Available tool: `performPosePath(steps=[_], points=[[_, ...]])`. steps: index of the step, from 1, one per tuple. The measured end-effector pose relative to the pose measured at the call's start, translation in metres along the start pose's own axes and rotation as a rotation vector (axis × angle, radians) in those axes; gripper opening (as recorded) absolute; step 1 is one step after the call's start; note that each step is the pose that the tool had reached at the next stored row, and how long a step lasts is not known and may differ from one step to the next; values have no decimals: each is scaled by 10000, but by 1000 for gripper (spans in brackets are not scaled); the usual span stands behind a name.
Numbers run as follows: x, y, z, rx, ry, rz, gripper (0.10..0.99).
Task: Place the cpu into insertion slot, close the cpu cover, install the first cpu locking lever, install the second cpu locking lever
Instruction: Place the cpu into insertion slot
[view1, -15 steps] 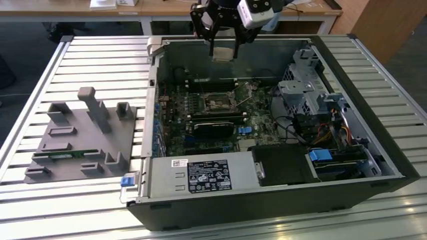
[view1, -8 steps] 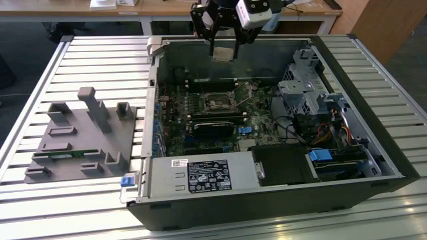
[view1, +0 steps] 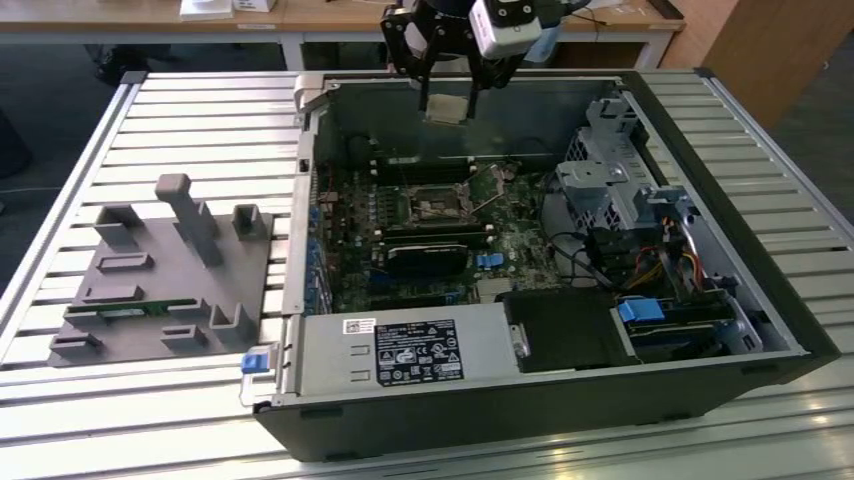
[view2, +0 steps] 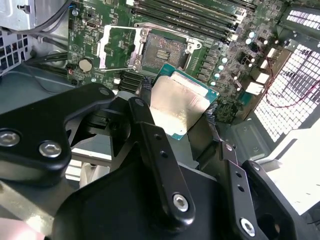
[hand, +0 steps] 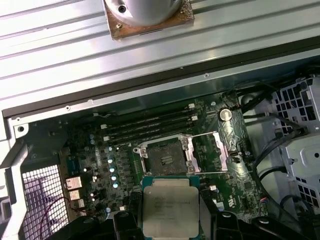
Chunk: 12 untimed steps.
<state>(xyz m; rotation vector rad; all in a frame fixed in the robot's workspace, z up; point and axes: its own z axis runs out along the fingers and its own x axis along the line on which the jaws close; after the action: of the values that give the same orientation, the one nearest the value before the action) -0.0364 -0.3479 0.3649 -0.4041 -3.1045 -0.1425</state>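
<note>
Black two-finger claw (view1: 447, 104) is gripping the small flat square cpu with the silvery-beige metal top (view2: 181, 100) — fingers (view2: 155, 145) are pressing on two opposite edges, spread just chip-wide. The chip is hanging in the air over the open case, clear of the board. The small square black insertion slot with the silvery rim (hand: 167, 156) is lying bare on the green circuit board (hand: 240, 167). The thin square silvery cpu cover frame (view2: 102, 47) is standing flipped open beside the slot. The board is sitting inside a dark open computer case (view1: 534, 400), which is lying on its side on the slatted aluminium worktop (view1: 174, 120). A grey moulded fixture tray (view1: 160, 290) is resting on the worktop at the exterior view's left of the case.
</note>
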Motion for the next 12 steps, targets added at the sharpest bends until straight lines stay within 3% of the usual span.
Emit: performPosePath(steps=[12], points=[[0, 0, 1, -10, -48, 531, 541]])
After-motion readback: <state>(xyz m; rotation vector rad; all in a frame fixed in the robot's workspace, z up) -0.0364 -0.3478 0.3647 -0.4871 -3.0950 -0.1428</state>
